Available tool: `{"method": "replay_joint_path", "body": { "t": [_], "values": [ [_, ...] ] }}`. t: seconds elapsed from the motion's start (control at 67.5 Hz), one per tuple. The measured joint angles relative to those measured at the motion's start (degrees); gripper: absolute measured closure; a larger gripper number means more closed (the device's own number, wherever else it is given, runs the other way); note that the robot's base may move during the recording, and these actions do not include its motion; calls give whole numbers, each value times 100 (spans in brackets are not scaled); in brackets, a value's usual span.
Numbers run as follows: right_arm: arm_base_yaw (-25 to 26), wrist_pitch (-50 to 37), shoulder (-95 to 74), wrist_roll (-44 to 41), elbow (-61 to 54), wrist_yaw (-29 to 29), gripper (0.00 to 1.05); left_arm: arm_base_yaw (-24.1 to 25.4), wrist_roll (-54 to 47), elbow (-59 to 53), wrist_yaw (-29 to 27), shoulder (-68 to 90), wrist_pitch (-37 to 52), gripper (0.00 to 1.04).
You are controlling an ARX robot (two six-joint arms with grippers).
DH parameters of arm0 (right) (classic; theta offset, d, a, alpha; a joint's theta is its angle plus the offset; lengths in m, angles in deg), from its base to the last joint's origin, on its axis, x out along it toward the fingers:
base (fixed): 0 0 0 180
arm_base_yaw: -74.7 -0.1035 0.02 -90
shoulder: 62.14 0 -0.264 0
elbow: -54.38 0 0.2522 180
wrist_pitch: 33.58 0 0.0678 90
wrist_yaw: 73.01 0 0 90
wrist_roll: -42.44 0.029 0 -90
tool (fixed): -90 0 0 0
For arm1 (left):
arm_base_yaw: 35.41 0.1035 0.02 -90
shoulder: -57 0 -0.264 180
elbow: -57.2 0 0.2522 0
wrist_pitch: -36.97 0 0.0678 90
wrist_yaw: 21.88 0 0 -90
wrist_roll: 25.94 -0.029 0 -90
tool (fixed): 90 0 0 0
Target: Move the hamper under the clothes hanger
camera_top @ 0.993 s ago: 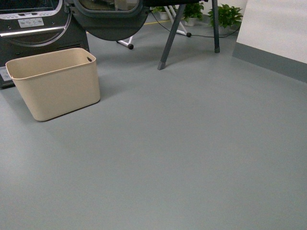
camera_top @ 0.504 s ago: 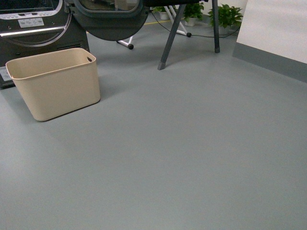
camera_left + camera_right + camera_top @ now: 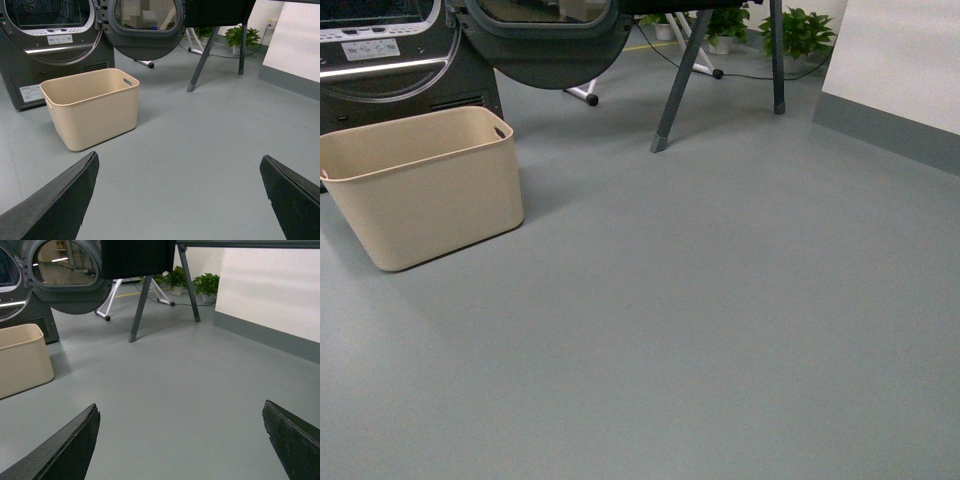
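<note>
While neither arm has hold of anything, entries run nearest to farthest. Item: left gripper (image 3: 178, 159), fingers spread wide apart, empty, only bare grey floor (image 3: 200, 150) between them. Item: right gripper (image 3: 180, 407), likewise spread wide and empty over the same floor. Item: hamper (image 3: 92, 112), beige tub, upright, apparently empty. It stands ahead of the left gripper and well apart from it, and farther again from the right gripper, off toward that gripper's left side. A slot handle shows in its far short wall. Item: dryer (image 3: 50, 50), dark grey, just beyond the hamper as seen from the left gripper, its round door (image 3: 145, 30) swung open. Item: clothes hanger (image 3: 200, 60), slanted dark legs only, beyond both grippers and nearer the right gripper's line than the left's, well apart from the hamper. A dark panel hanging at its top may be cloth, but it is cut off and cannot be confirmed. Item: potted plants (image 3: 800, 30), farthest, behind the legs. Status: nothing of the task appears done. Outstanding, by my judgement: approach the hamper, grip its rim or handle, bring it across the open floor to sit between the legs, and release.
</note>
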Motion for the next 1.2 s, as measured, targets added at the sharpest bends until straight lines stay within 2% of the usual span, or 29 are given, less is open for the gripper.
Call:
{"method": "replay_joint_path", "body": {
  "t": [1.201],
  "values": [
    [-2, 2, 0, 0, 2, 20, 8, 0, 2, 0, -4, 11, -7, 7]
  ]
}}
